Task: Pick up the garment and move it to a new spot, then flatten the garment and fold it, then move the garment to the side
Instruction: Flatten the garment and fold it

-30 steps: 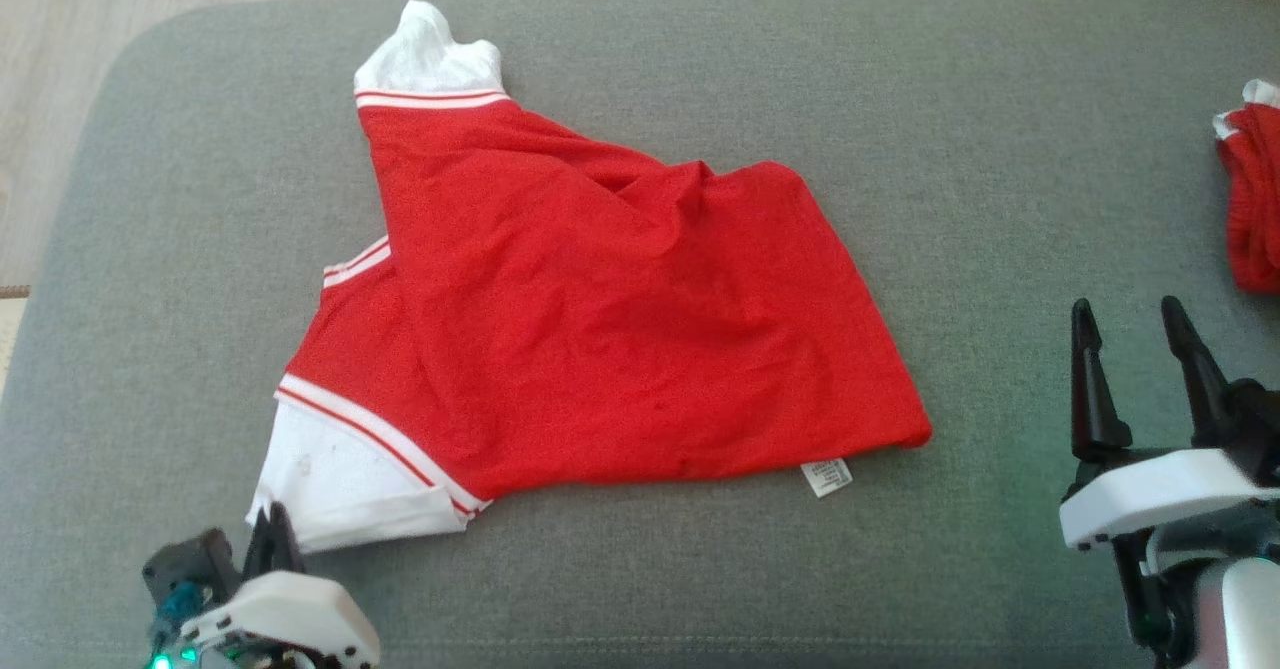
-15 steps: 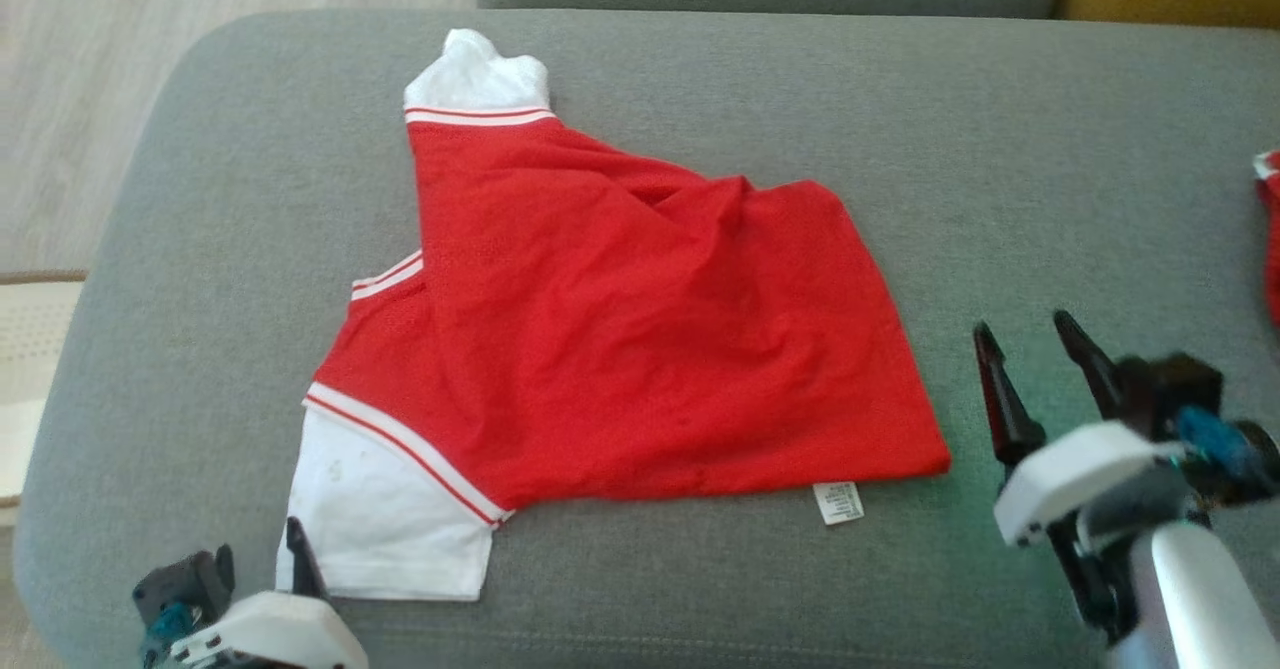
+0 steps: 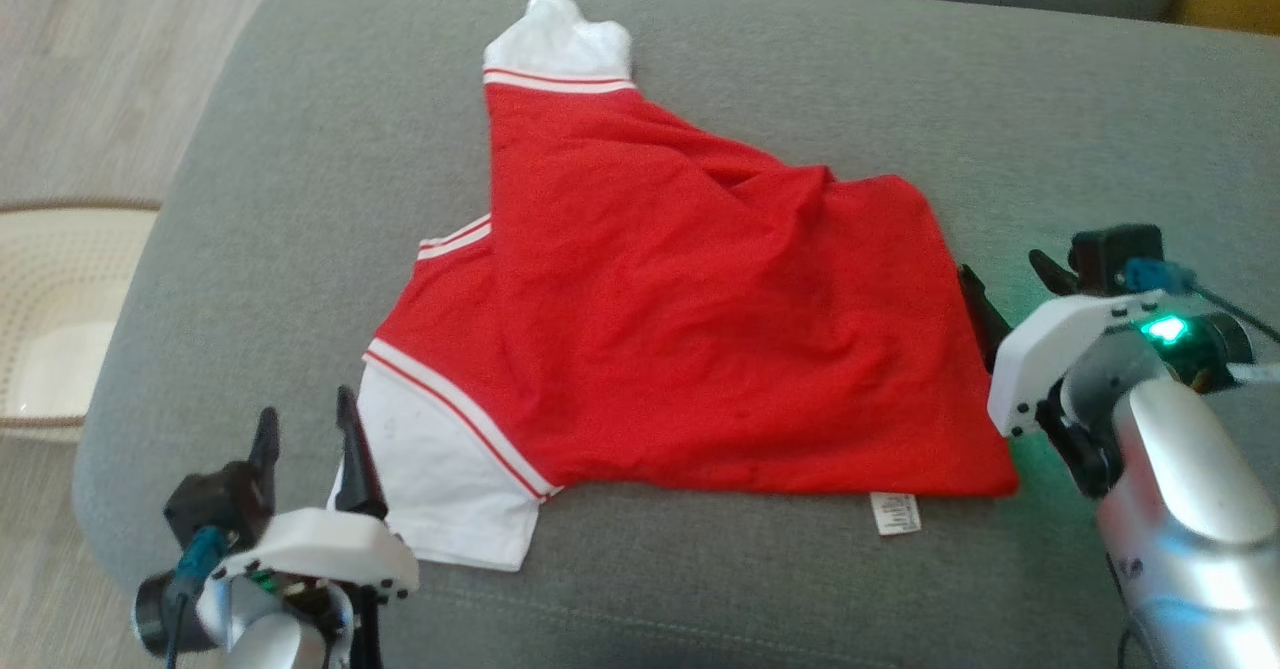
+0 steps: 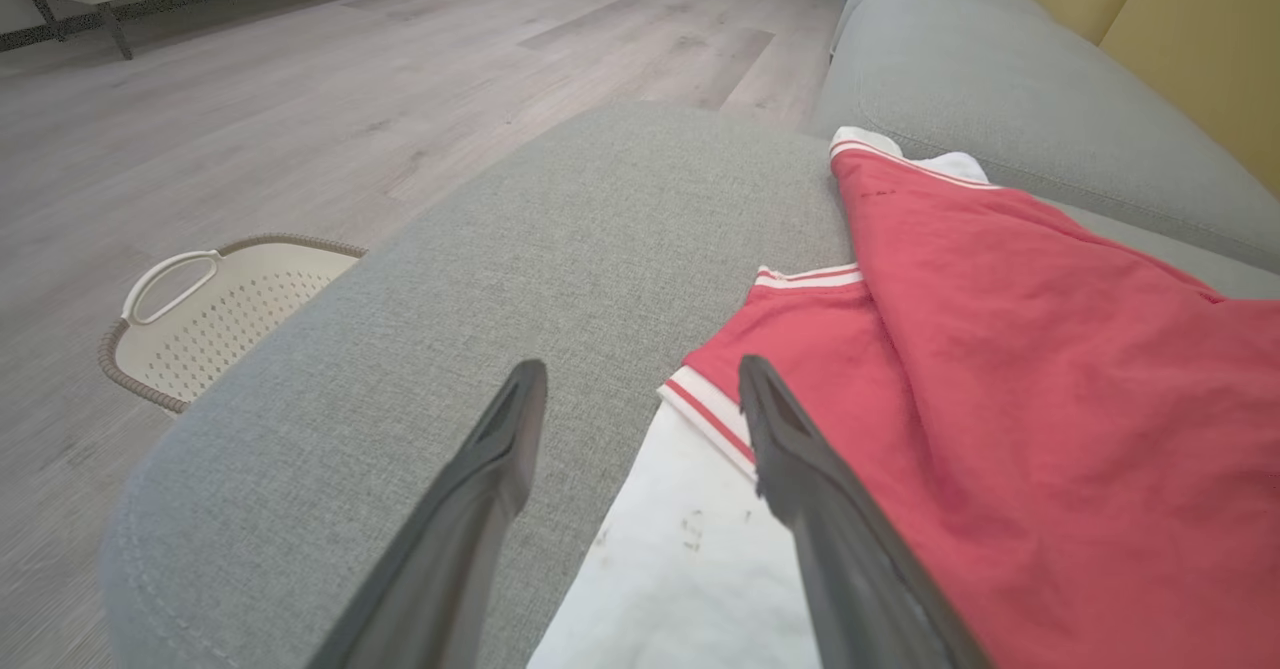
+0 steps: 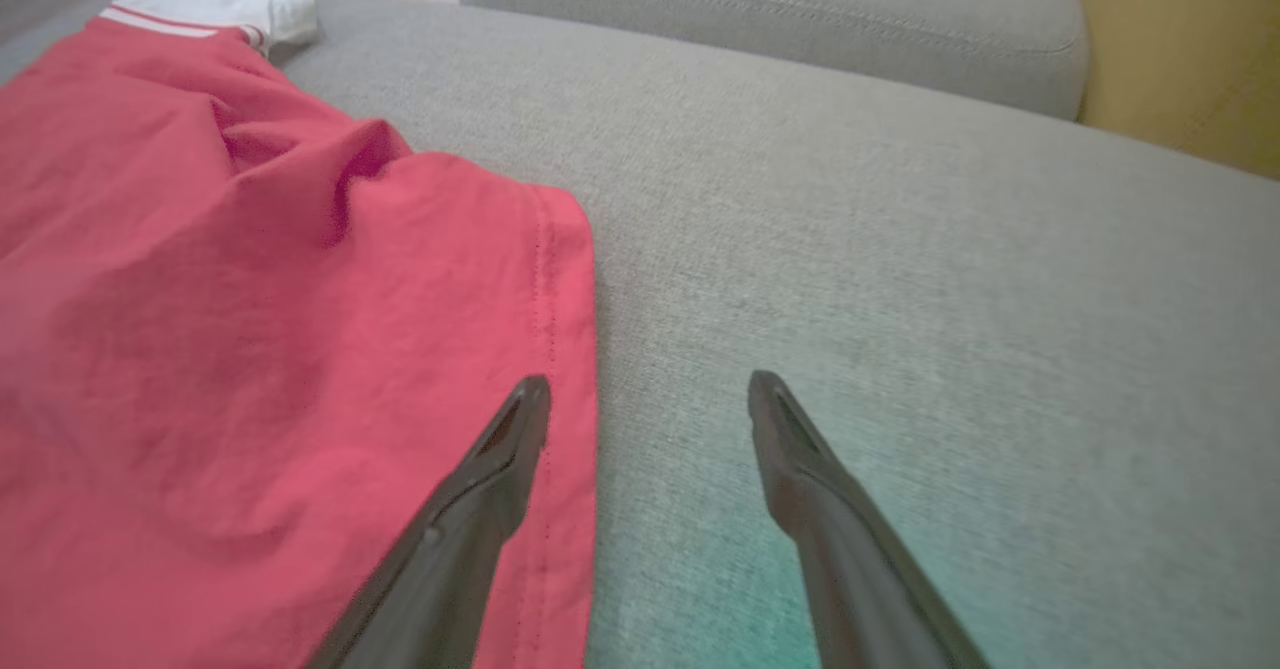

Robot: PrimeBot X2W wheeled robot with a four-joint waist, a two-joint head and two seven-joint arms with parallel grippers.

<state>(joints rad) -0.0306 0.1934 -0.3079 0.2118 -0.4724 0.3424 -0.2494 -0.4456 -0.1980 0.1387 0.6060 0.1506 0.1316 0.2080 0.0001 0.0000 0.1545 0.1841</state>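
The garment (image 3: 700, 329), a red shirt with white, red-striped sleeves, lies spread and partly folded on the grey sofa seat (image 3: 300, 149). My left gripper (image 3: 305, 414) stands open at the shirt's near white sleeve (image 3: 440, 489), holding nothing. In the left wrist view the left gripper (image 4: 642, 369) straddles the edge of that sleeve (image 4: 690, 549), one finger over the white cloth and one over bare cushion. My right gripper (image 3: 1002, 269) is open at the red hem on the shirt's right side. Seen from the right wrist, the right gripper (image 5: 650, 381) has one finger over the hem of the garment (image 5: 250, 299).
A cream perforated basket (image 3: 60, 329) sits on the wooden floor left of the sofa, the same basket (image 4: 210, 319) in the left wrist view. The sofa's back cushion (image 5: 780, 19) runs along the far side, with a yellow surface (image 5: 1180, 49) behind it.
The left gripper has opened and let go of the white sleeve, which now lies flat. The right gripper has moved in to the red hem. The head camera has turned left.
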